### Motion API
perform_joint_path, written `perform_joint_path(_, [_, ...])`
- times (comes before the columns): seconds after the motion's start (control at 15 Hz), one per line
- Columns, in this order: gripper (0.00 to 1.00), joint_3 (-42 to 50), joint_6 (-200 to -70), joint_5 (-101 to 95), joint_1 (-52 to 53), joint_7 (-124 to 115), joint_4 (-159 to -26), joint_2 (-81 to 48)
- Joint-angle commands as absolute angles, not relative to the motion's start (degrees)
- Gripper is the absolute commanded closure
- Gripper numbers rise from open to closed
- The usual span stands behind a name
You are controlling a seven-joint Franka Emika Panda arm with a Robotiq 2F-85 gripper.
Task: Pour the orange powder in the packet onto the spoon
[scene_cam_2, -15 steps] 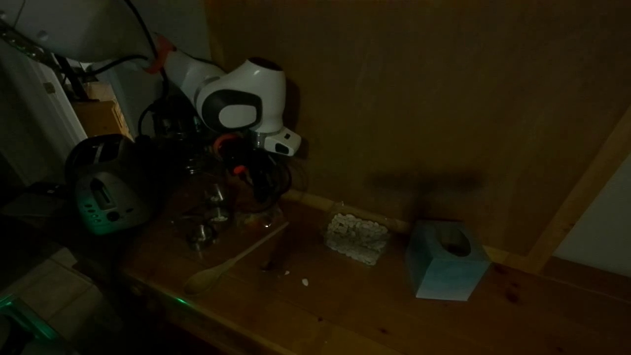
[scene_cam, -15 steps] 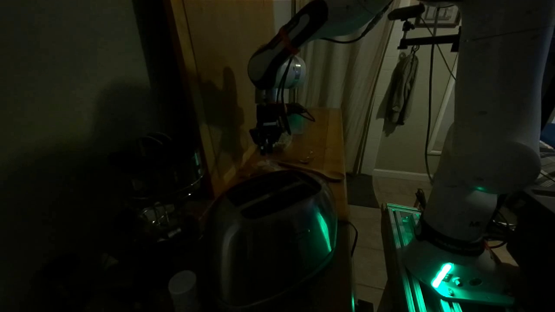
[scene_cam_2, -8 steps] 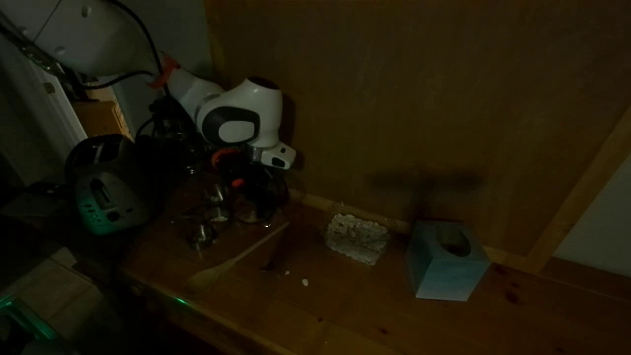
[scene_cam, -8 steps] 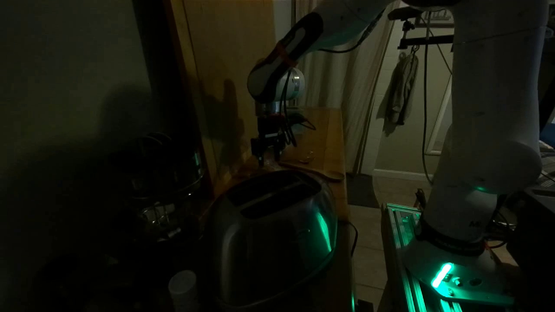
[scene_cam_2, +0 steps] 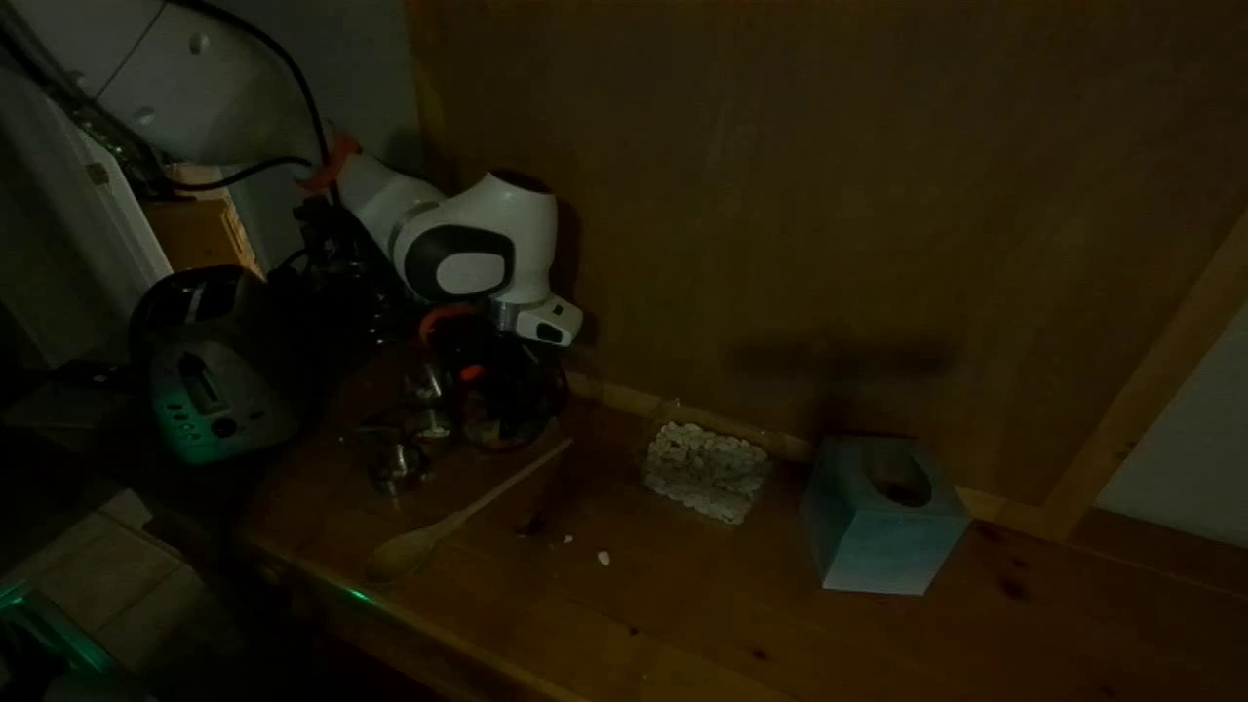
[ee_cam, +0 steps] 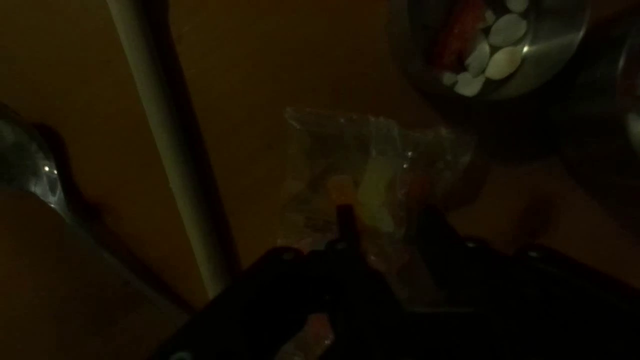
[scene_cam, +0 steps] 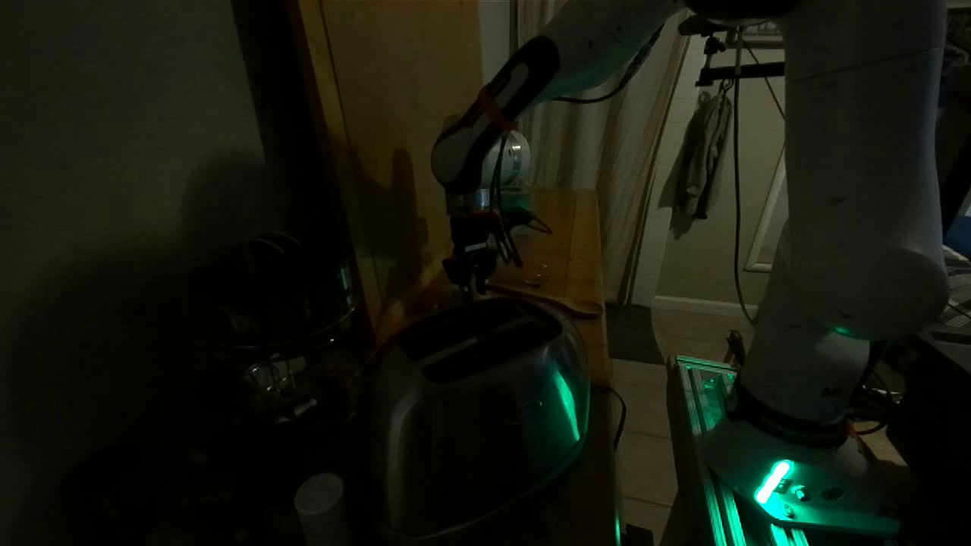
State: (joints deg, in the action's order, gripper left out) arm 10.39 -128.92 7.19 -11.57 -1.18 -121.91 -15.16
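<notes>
Lowered since one second earlier, the gripper (ee_cam: 386, 212) is now seen over the packet (ee_cam: 385, 160); its jaws, spread wide half a second earlier, are now brought nearer together. Clock positions are read from the gripper within each view, twelve being taken at the top.

In the wrist view, the jaws are held part-way apart, and crumpled clear plastic of the packet is seen between the fingertips (ee_cam: 346, 220); whether it is touched cannot be told in the dim light. The packet is shown on the wooden table (scene_cam_2: 877, 643), with its ragged upper edge directed towards twelve o'clock. An orange patch (ee_cam: 341, 188) is contained in it at ten o'clock, beside a pale yellow patch (ee_cam: 374, 195); whether powder is represented cannot be told. The handle of the wooden spoon (ee_cam: 170, 150) is placed near the packet, between nine and ten o'clock, and a metal spoon (ee_cam: 27, 162) is laid farther off at nine. At one o'clock, flat white pieces (ee_cam: 507, 30) and a red item (ee_cam: 457, 37) are held in a metal cup (ee_cam: 557, 50).

In an exterior view, the bowl of the wooden spoon is pointed towards seven o'clock, near the table's edge. Between three and four o'clock are set a clear box of white pieces (scene_cam_2: 694, 502) and, farther off, a pale blue box (scene_cam_2: 882, 551). In an exterior view, a toaster (scene_cam: 485, 432) is seen at six o'clock.
</notes>
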Motion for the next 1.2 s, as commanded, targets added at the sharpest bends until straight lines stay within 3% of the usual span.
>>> perform_joint_path(0.0, [0.93, 10.59, -129.91, 5.08, -11.27, -2.03, -121.83, -16.01])
perform_joint_path(0.13, [1.0, 10.68, -129.22, 4.88, -11.41, -2.15, -121.44, -16.12])
perform_joint_path(1.13, [0.98, 11.73, -106.82, 16.15, -16.42, -1.45, -109.29, -16.13])
